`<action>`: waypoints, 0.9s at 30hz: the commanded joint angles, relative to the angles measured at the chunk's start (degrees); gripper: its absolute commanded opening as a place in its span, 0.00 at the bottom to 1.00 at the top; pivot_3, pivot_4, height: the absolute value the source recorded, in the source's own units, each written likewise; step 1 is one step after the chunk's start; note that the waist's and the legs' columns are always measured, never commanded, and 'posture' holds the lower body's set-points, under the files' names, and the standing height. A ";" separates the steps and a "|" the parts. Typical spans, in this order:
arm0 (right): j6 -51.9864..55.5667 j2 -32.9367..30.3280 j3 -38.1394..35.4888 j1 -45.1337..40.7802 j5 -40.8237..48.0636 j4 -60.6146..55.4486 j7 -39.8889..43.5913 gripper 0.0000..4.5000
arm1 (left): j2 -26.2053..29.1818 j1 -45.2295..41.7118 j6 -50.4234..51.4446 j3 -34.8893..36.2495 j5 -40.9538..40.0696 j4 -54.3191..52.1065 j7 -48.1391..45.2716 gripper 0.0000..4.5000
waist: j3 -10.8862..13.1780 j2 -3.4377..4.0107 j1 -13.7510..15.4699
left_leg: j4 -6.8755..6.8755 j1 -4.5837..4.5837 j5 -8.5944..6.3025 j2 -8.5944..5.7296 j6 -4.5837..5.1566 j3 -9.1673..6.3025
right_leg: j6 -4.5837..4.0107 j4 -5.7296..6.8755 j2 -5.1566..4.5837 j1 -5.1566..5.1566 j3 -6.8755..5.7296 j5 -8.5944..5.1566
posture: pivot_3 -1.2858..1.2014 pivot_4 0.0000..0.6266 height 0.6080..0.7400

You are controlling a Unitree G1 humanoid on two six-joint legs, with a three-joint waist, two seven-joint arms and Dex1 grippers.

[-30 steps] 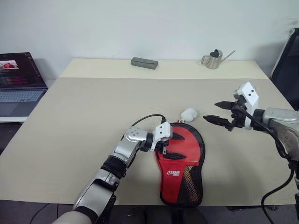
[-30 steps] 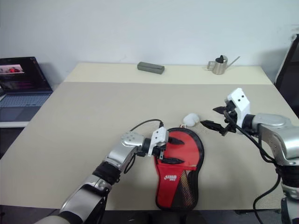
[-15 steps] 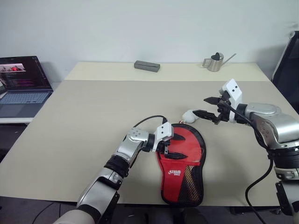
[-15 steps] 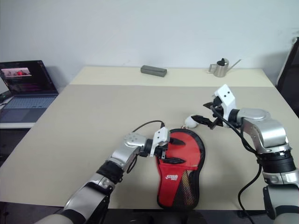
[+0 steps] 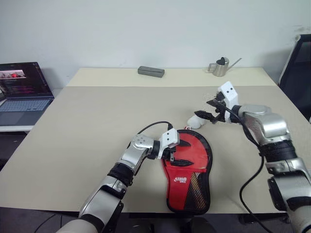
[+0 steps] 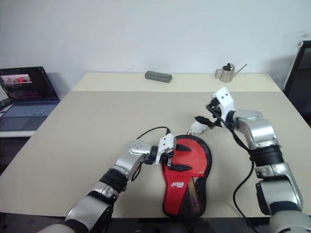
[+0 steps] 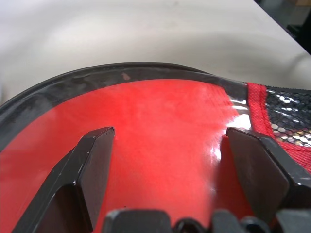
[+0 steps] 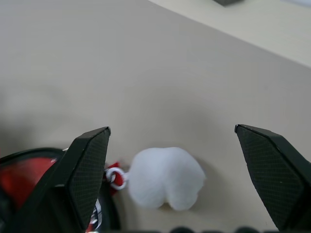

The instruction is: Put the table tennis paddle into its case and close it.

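Paddle case [image 5: 188, 171] lies flat at the table's [image 5: 77, 126] near edge, red face up, its round end away from the robot; the red seen through its clear panel looks like the table tennis paddle already inside. Closing seems the step in hand. The left gripper [image 5: 181, 151] rests over the round end, jaws wide, gripping nothing. Farther off, the right gripper [image 5: 206, 109] hovers wide open above the white fluffy pull [image 5: 196, 120], which it must pinch next.
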 commanded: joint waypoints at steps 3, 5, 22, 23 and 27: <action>-4.94 4.79 -0.81 -5.71 -2.85 11.72 -2.47 1.00 | 2.54 4.99 5.81 -4.30 3.32 2.47 -3.77 0.89 | -0.01 0.02 -0.64 | -0.06 0.00 0.00 0.01 0.00 0.01 | -0.02 0.01 0.00 -0.06 0.03 -0.01 | 0.52 0.24 1.00; -5.99 6.12 -1.06 -6.52 -3.37 14.70 -2.50 1.00 | 2.90 4.92 6.35 -4.54 3.82 2.12 -3.74 0.89 | -0.01 0.02 -0.91 | -0.07 0.00 0.00 0.01 0.00 0.01 | -0.03 0.01 0.00 -0.06 0.03 -0.02 | 0.52 0.24 1.00; -7.87 10.39 -1.60 -6.75 -5.68 22.98 -2.59 0.86 | 3.64 2.62 8.50 -7.00 6.23 2.94 -4.47 0.90 | -0.07 0.05 -1.31 | -0.04 0.01 0.00 0.00 0.00 0.00 | -0.02 0.05 0.01 -0.05 0.04 -0.02 | 0.52 0.24 1.00; -7.81 10.49 -1.64 -6.65 -5.65 22.85 -2.65 0.80 | 3.73 2.59 8.46 -7.02 6.31 3.01 -4.51 0.90 | -0.07 0.05 -1.31 | -0.04 0.01 0.00 0.00 0.00 0.00 | -0.02 0.05 0.01 -0.05 0.04 -0.02 | 0.52 0.24 1.00; -7.47 10.80 -2.15 -6.00 -5.41 22.25 -3.46 0.52 | 4.27 2.74 8.31 -7.15 6.85 3.21 -4.66 0.90 | -0.07 0.05 -1.31 | -0.04 0.01 0.00 0.00 0.00 0.00 | -0.02 0.05 0.01 -0.05 0.04 -0.02 | 0.52 0.24 1.00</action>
